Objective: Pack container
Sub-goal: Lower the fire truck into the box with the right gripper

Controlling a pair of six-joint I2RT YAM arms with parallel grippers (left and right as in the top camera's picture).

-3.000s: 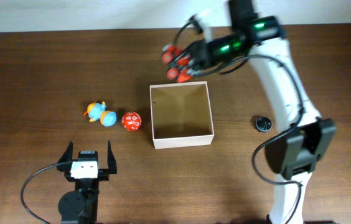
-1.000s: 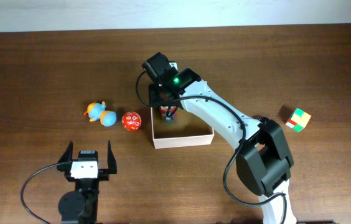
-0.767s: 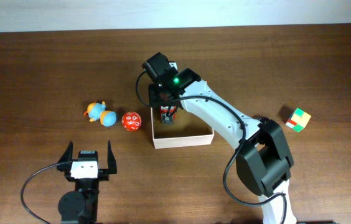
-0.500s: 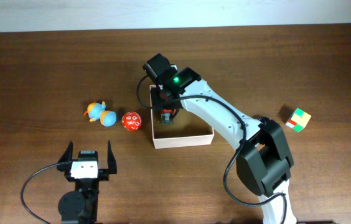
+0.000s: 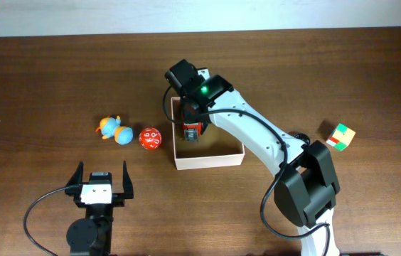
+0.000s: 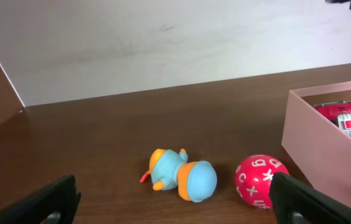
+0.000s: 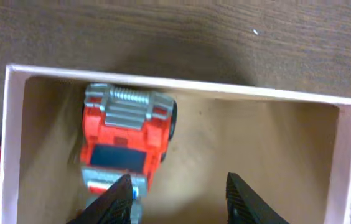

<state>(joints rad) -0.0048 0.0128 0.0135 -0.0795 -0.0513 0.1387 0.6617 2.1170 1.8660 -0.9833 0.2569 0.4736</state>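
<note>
The container (image 5: 215, 157) is a shallow square box with white walls and a tan inside, at the table's middle. A red and grey toy truck (image 5: 192, 131) lies in its left part; it also shows in the right wrist view (image 7: 126, 134) and the left wrist view (image 6: 348, 118). My right gripper (image 7: 178, 199) is partly open and empty above the box, beside the truck. My left gripper (image 5: 101, 186) is open and empty near the front edge. A blue and orange duck toy (image 5: 114, 130) and a red lettered ball (image 5: 150, 138) lie left of the box.
A multicoloured cube (image 5: 340, 136) lies at the right of the table. The right arm (image 5: 257, 139) reaches across the box from the right. The duck (image 6: 183, 177) and the ball (image 6: 261, 180) lie ahead of my left gripper. A white wall stands behind the table.
Three seconds ago the right gripper held the red truck behind the box. It moved over the box, set the truck inside and let go. The left arm has not moved.
</note>
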